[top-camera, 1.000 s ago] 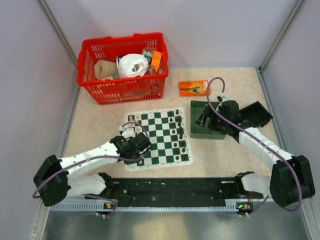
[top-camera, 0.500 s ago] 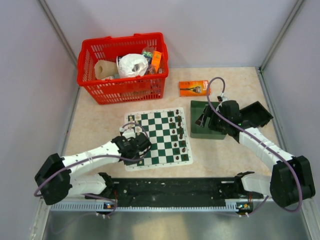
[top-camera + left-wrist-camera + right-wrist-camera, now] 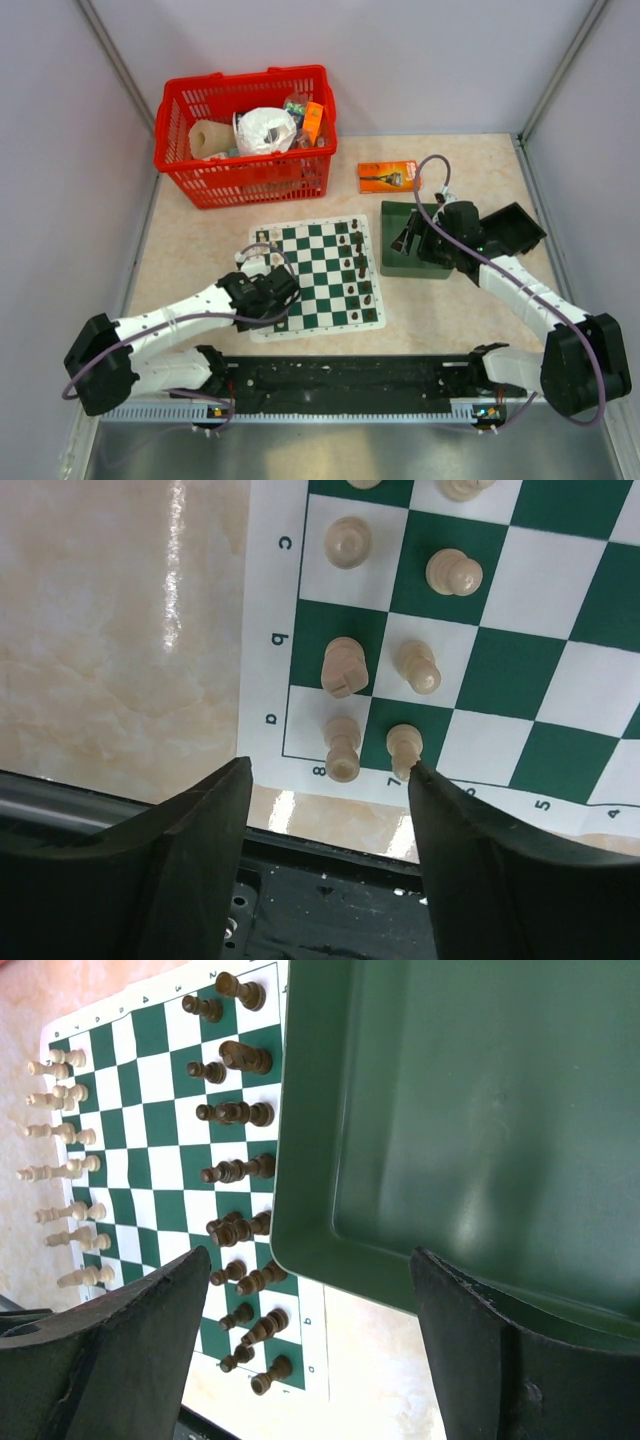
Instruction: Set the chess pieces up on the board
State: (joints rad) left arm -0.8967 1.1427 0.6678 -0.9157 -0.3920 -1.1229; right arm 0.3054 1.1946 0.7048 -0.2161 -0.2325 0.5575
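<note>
The green and white board (image 3: 325,262) lies mid-table. Cream chess pieces (image 3: 340,667) stand in two rows along its left side, and dark chess pieces (image 3: 235,1113) in two rows along its right side. My left gripper (image 3: 272,290) hovers over the board's near left corner. In the left wrist view it (image 3: 330,772) is open, with the two corner cream pieces (image 3: 404,748) standing free just beyond its fingertips. My right gripper (image 3: 405,240) is open over the left part of the dark green tray (image 3: 480,1110) and holds nothing (image 3: 312,1260).
A red basket (image 3: 245,135) full of odds and ends stands at the back left. An orange packet (image 3: 388,177) lies behind the green tray (image 3: 400,262). A black bin (image 3: 515,228) sits to the tray's right. The black base rail (image 3: 350,385) runs along the near edge.
My left gripper has gone from shut to open, leaving a cream piece standing at the board's near left corner, and has drawn back slightly. The right arm has not moved.
</note>
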